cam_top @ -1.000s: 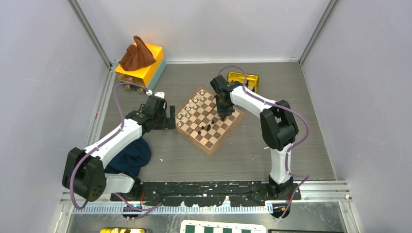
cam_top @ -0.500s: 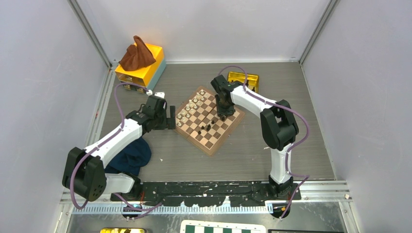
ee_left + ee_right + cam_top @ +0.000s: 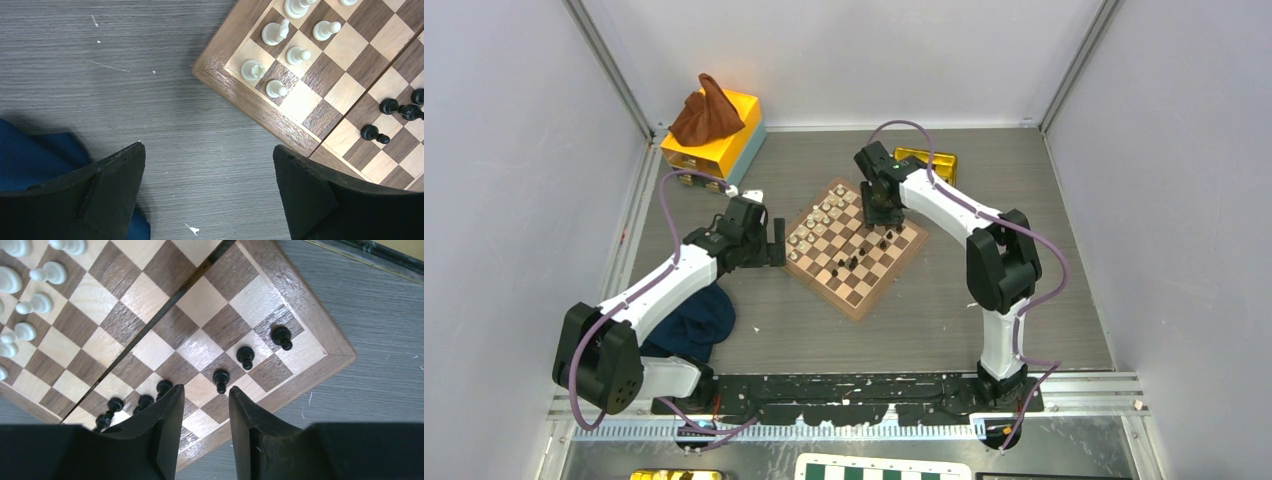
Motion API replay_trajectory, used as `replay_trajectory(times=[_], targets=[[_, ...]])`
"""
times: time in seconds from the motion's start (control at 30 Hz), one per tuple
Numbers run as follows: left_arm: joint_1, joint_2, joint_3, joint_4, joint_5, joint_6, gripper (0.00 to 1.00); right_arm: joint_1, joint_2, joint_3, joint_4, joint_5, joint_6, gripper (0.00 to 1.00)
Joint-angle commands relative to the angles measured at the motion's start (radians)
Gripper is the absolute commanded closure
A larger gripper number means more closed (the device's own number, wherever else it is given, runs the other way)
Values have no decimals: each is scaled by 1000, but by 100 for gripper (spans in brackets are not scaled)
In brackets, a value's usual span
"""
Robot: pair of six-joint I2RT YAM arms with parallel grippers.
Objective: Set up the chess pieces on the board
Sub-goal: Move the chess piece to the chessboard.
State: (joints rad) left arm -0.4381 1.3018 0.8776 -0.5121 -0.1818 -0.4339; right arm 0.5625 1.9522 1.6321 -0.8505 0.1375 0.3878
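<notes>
The wooden board (image 3: 856, 311) lies mid-table. My right gripper (image 3: 880, 214) hovers over its far right part, open with a narrow gap and empty (image 3: 206, 390). Three tiny black chess pieces (image 3: 245, 356) stand in a row along the board's right edge (image 3: 320, 335). Several more black pieces (image 3: 145, 401) cluster by my left finger. They also show in the top view (image 3: 848, 262). My left gripper (image 3: 776, 240) is wide open and empty over the bare table left of the board's corner (image 3: 209, 147). Black pieces (image 3: 372, 132) show there too.
Cream pieces (image 3: 276, 32) fill the board's left side (image 3: 819, 218). A blue cloth (image 3: 699, 320) lies under my left arm. A yellow box with a brown cloth (image 3: 714, 130) sits far left, a gold tray (image 3: 929, 160) behind the board, and a green-and-white board (image 3: 879, 468) at the bottom edge.
My right gripper has risen from the board's right squares and opened wider, uncovering black pieces standing there. My left arm has not moved.
</notes>
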Motion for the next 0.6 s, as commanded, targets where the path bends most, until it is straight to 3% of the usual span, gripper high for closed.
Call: replay_trajectory(times=[0.0,0.17,0.57], targets=[[6,-1,-3,41,8,1,1,32,-53,55,-22,-3,-13,55],[6,-3,-6,40,8,1,1,62,-36,70,-24,-9,-13,50],[6,-5,-9,43,15,-3,1,101,-6,58,-16,-20,0,50]])
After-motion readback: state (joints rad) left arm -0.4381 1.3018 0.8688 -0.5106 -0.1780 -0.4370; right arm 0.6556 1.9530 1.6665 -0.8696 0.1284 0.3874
